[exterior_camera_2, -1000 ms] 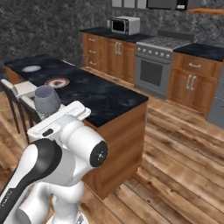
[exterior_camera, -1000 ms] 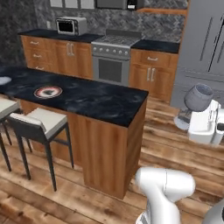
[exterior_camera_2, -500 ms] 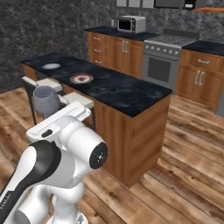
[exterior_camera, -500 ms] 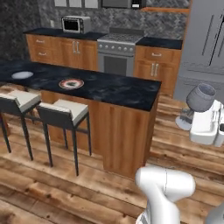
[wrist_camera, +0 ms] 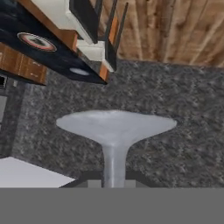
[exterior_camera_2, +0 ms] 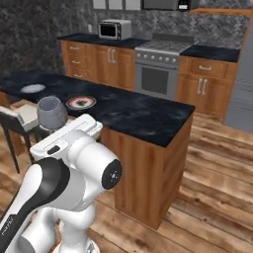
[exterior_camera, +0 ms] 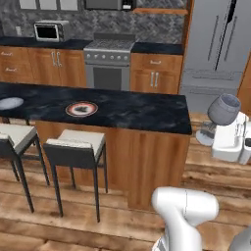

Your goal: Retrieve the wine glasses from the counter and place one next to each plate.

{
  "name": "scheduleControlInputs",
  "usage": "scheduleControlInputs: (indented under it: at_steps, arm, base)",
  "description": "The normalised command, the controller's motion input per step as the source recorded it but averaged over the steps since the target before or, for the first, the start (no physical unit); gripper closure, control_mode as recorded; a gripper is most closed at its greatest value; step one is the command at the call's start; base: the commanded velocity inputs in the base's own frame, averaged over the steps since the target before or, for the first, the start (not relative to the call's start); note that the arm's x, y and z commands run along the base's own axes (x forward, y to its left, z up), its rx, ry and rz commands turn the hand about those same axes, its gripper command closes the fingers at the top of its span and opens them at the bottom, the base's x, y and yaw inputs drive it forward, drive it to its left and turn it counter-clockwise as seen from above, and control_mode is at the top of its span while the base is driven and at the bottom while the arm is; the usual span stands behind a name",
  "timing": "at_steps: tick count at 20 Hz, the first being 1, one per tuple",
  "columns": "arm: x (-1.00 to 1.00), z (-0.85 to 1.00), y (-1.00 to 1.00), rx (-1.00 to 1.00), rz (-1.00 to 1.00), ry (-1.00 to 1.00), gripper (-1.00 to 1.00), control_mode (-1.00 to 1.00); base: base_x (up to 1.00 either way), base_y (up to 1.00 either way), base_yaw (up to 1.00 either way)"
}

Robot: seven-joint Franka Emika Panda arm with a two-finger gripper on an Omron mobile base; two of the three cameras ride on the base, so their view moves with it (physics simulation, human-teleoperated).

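My gripper (exterior_camera: 218, 129) is shut on the stem of a clear greyish wine glass (exterior_camera: 223, 109), carried in the air to the right of the island's end. In the right base view the glass bowl (exterior_camera_2: 51, 112) sticks up above my white hand. The hand view looks along the stem to the glass's round foot (wrist_camera: 116, 124), with the gripper (wrist_camera: 114, 183) around the stem. On the black-topped island (exterior_camera: 147, 115) lie a red-rimmed plate (exterior_camera: 82, 108) (exterior_camera_2: 80, 102) (wrist_camera: 37, 41) and a pale plate (exterior_camera: 10, 103) (exterior_camera_2: 32, 88) (wrist_camera: 78, 71). The counter (exterior_camera: 29, 43) (exterior_camera_2: 94, 38) runs along the back wall.
Two stools (exterior_camera: 76, 143) (exterior_camera: 14, 136) stand at the island's near side. A stove (exterior_camera: 108, 63) and a microwave (exterior_camera: 49, 30) sit at the back wall, and a grey fridge (exterior_camera: 218, 44) is at the back right. Wooden floor (exterior_camera_2: 212, 188) surrounds the island.
The whole scene has shifted in both base views, so the base has moved along the island; the plates now sit more central. The glass stays gripped.
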Motion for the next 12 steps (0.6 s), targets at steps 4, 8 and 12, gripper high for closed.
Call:
scheduleControlInputs:
  at_steps: [4, 8, 12]
  arm:
    - [0.00, 0.00, 0.00, 0.00, 0.00, 0.00, 1.00, 1.00]
    - [0.00, 0.00, 0.00, 0.00, 0.00, 0.00, 1.00, 1.00]
    - [0.00, 0.00, 0.00, 0.00, 0.00, 0.00, 1.00, 1.00]
  base:
    - [1.00, 1.00, -0.57]
    - [0.72, 1.00, -0.59]
    - [-0.13, 1.00, -0.51]
